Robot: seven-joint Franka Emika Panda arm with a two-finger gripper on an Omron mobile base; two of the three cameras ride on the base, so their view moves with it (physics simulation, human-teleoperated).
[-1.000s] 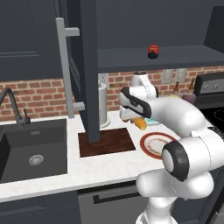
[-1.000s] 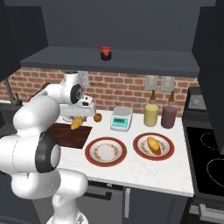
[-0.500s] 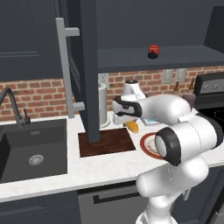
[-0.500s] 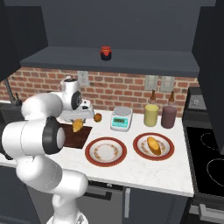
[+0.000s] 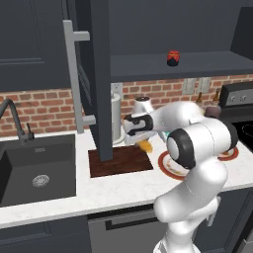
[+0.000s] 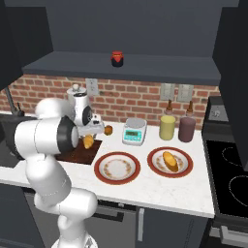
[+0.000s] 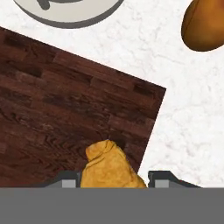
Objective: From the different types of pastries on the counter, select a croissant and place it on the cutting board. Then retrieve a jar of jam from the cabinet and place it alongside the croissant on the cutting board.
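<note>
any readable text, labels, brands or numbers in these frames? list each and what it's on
No text reads anywhere.
Kitchen scale: pale display panel, any digits too small and blurred to read.
Jar of jam: no legible label.
Yellow bottle and maroon bottle: plain, no label visible.
Plates: rim pattern only, no lettering.

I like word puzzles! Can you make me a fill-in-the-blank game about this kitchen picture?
1. The robot's tool is shut on a small golden ____.
2. Below it lies the dark reddish-brown wooden ____ board.
3. The tiny red-topped jam jar stands on the grey ____, up high.
4. The long oval pastry lies on a red-rimmed ____, right of a bare one.

Missing words: croissant; cutting; shelf; plate
</note>
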